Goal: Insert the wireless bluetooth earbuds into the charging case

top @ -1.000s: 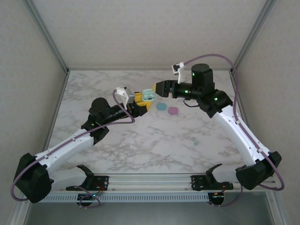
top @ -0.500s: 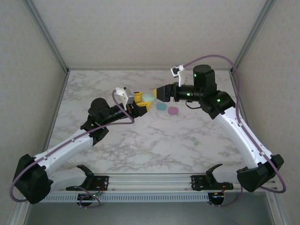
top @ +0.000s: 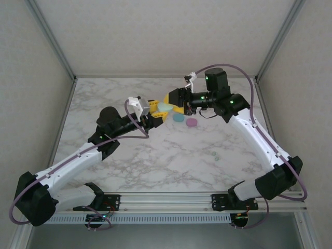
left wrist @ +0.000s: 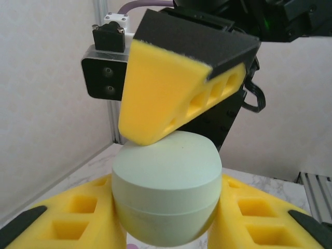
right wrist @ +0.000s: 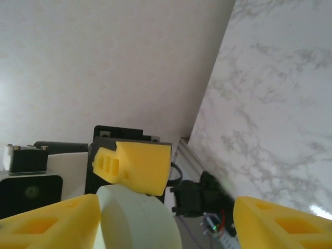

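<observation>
Left arm [top: 78,155]: reaches from the near left corner toward the table [top: 155,155] centre. Left gripper [top: 160,112]: closed on the pale green charging case [top: 165,107], held above the marble. In the left wrist view its 2 yellow fingers [left wrist: 72,218] press the case from either side.

Pale green charging case: a round, domed puck, so no long axis can be told. In the left wrist view the seam between its 2 halves runs level, low on the body, and the halves sit together. The dome faces up in that view, toward the right gripper.

Right gripper [top: 172,104]: at the case from the far right, jaws apart. One yellow finger [left wrist: 161,98] rests its tip on the top of the dome. In the right wrist view the case lies against 1 finger, and the other finger stands well clear of it. It touches the case but does not clamp it.

Teal case [top: 179,118]: flat on the table, just right of the left gripper. Pink-purple case [top: 192,123]: just beside it, to the right.

Earbuds [top: 217,158]: 2 tiny buds lie close together on the marble, nearer the arm bases and well apart from the cases. Orientation too small to tell.

Right arm [top: 259,140]: rises from the near right corner.
</observation>
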`<action>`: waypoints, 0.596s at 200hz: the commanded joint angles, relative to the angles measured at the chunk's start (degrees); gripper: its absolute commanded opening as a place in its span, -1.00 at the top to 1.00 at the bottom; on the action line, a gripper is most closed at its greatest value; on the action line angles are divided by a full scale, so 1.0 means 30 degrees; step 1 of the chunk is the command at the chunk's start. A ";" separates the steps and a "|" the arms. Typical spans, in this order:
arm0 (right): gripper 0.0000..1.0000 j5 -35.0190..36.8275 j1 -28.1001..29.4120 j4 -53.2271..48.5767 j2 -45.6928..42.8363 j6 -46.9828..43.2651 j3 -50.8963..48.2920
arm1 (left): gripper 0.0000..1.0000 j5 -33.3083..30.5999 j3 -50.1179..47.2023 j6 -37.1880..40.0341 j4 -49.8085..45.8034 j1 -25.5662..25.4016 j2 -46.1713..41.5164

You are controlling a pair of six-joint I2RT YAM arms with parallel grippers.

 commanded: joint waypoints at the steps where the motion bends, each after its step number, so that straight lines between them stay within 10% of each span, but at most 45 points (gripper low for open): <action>1: -0.27 -0.2210 0.0013 0.1743 0.0037 0.2293 -0.0462 | 0.65 -0.0100 0.0870 0.0623 0.0396 -0.0166 -0.0365; 119: -0.04 -0.3625 -0.0094 0.3077 -0.0363 0.2885 -0.1530 | 0.63 -0.0547 0.0855 0.0876 -0.0205 -0.0166 -0.0364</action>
